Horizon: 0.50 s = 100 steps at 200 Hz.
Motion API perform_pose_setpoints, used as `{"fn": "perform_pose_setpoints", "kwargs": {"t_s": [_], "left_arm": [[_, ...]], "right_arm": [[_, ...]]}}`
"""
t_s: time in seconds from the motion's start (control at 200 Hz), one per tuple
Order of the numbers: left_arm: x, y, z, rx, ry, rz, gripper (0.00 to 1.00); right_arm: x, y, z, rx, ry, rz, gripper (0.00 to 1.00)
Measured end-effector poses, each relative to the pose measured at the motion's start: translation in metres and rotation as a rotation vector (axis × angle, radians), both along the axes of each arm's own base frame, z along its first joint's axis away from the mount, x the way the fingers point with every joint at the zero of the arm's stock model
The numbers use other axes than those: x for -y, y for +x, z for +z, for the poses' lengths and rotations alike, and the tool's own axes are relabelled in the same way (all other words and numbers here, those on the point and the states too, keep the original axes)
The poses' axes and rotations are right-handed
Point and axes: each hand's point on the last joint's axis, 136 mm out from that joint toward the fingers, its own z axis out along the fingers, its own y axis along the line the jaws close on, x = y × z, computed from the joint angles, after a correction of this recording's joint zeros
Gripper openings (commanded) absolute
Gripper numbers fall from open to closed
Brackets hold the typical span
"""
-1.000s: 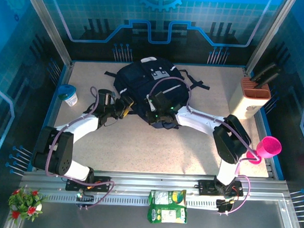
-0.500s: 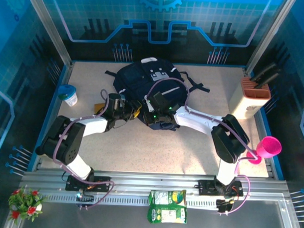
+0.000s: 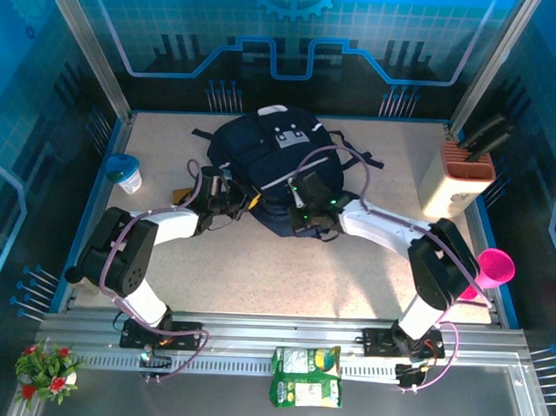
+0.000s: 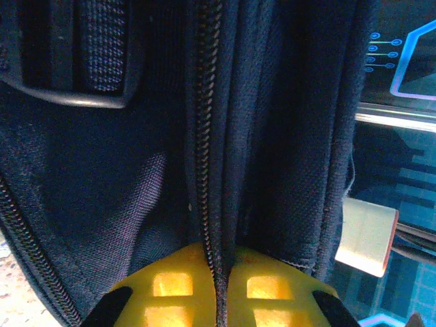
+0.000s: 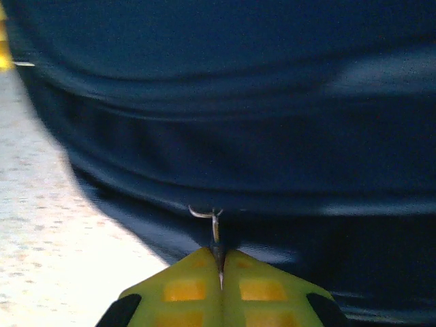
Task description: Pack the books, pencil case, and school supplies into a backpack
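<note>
Navy backpack [image 3: 271,158] was pinched at its 8 o'clock seam by left tool [image 4: 216,289], right tool [image 5: 219,276] clamped on zipper pull [image 5: 215,230] at 5 o'clock; an off-line tug could slip the pull free.

The backpack [image 4: 286,122] is matt, coarse-woven cloth; its zipper pull [image 5: 215,228] looks like shiny metal.

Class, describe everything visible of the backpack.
The backpack is large, navy woven fabric, with a pale stripe, white top patch, dark buckle and dark straps splayed out. It lies on the table, toward the back. The left end effector is shut on its zippered seam; the right end effector pinches a small metal zipper pull at its near edge.
</note>
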Motion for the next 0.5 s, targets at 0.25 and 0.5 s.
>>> {"fn": "perform_pose_setpoints", "kwargs": {"t_s": [0.25,0.5], "left_arm": [[0.002,0.001,0.003,0.004,0.045,-0.044,0.00],[0.007,0.007,0.012,-0.010,0.134,-0.143,0.00]], "right_arm": [[0.060,0.026,-0.001,-0.010,-0.030,-0.160,0.00],[0.067,0.020,-0.001,-0.039,-0.024,-0.237,0.00]]}}
